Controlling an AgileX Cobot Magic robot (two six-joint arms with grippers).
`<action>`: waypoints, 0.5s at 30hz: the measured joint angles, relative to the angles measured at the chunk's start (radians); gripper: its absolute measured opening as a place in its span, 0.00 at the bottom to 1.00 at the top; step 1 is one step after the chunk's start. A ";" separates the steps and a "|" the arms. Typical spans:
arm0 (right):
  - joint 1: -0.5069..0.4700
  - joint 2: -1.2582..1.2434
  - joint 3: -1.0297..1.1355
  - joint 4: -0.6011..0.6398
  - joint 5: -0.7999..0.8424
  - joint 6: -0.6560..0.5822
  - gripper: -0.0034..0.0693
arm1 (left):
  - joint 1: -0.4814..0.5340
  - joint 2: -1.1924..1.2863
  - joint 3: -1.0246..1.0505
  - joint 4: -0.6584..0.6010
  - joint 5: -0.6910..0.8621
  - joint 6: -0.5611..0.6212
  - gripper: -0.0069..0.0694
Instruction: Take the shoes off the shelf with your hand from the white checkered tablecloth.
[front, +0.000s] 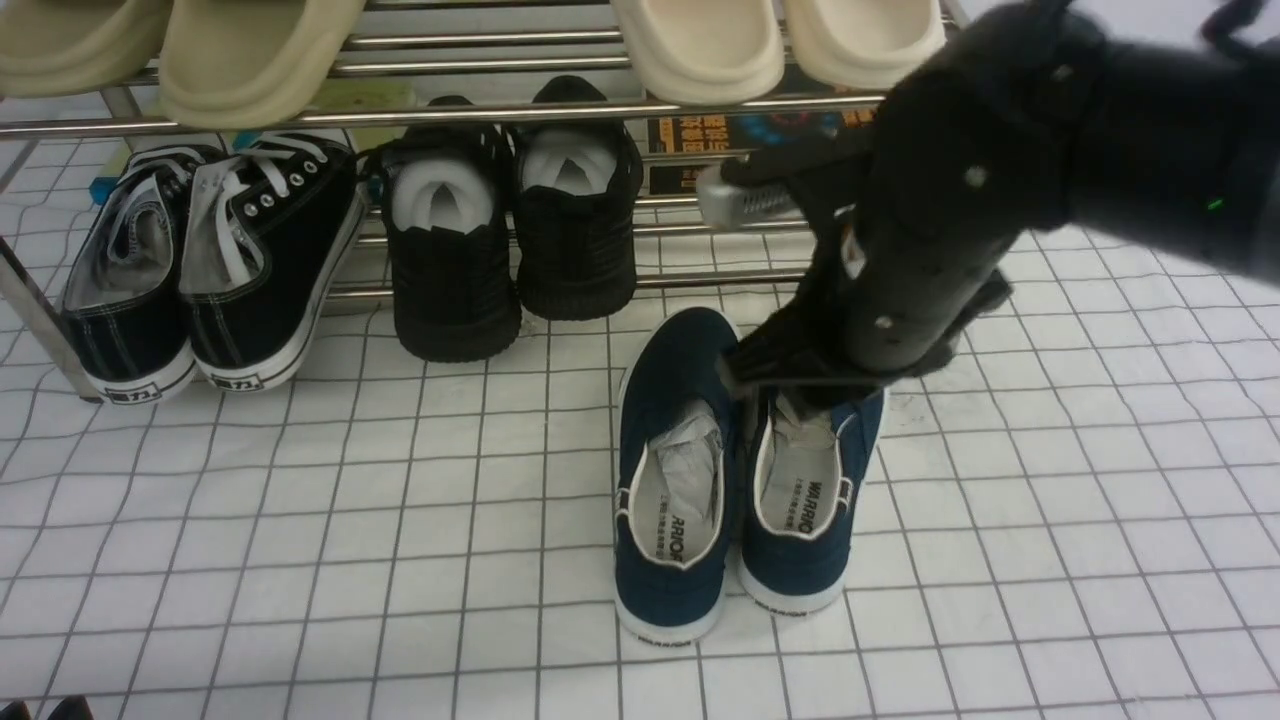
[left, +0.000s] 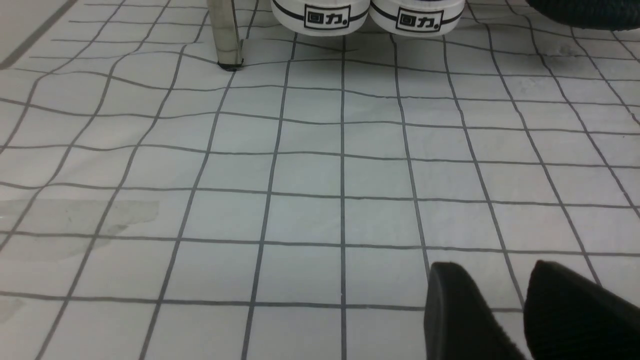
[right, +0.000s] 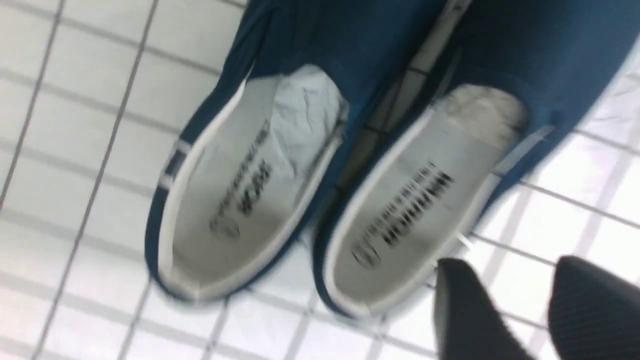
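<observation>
The navy-blue slip-on shoes (front: 672, 470) stand side by side on the white checkered tablecloth (front: 300, 500), in front of the steel shelf (front: 700, 280), heels toward me. They also show in the right wrist view (right: 250, 165), with grey insoles and paper stuffing. My right gripper (front: 830, 375) hangs above their toe ends. In the right wrist view this gripper (right: 510, 265) is open and empty, beside one shoe's heel. My left gripper (left: 495, 265) is open and empty, low over bare cloth.
Black lace-up sneakers (front: 210, 270) and all-black shoes (front: 510, 230) sit on the shelf's lower bars. Beige slippers (front: 250, 50) lie on the upper bars. A shelf post (left: 225, 35) stands on the cloth near the sneakers' heels (left: 370, 15).
</observation>
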 joint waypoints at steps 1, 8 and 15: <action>0.000 -0.031 -0.018 0.000 0.043 -0.034 0.32 | 0.000 0.000 0.000 0.000 0.000 0.000 0.41; 0.000 -0.289 -0.017 -0.024 0.117 -0.136 0.03 | 0.000 0.000 0.000 0.000 0.000 0.000 0.41; 0.000 -0.764 0.318 -0.016 -0.016 -0.138 0.03 | 0.000 0.000 0.000 0.000 0.000 0.000 0.41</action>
